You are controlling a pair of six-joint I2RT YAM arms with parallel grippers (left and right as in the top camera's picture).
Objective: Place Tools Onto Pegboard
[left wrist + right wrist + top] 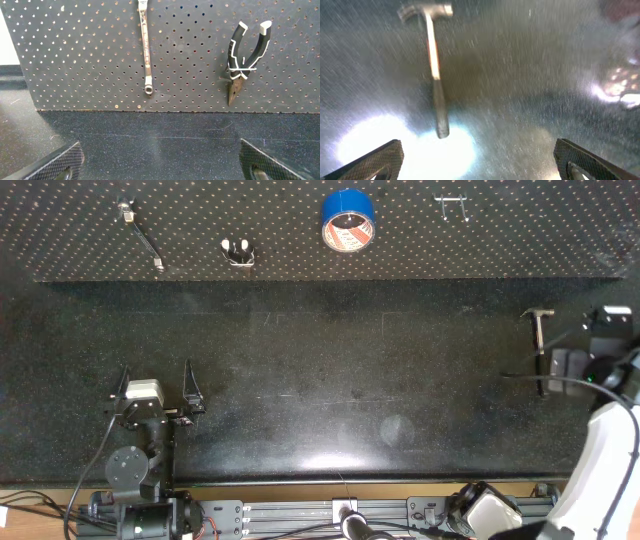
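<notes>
Hammer [539, 332] lies flat on the table [320, 380] out at 3 o'clock, handle running 12-to-6, head at 12. Right pincer [480, 165] hangs wide open over it, way nearer than the open left pincer [160, 165] at 9.

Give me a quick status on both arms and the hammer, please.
Left gripper open, empty. Right gripper open over hammer. Hammer flat on table, not gripped. Nothing in the way.

A workshop-style bench: a pegboard [280, 220] hung with wrench [145, 47], pliers [243, 55] and tape [348, 202] behind a black worktop [320, 380].
</notes>
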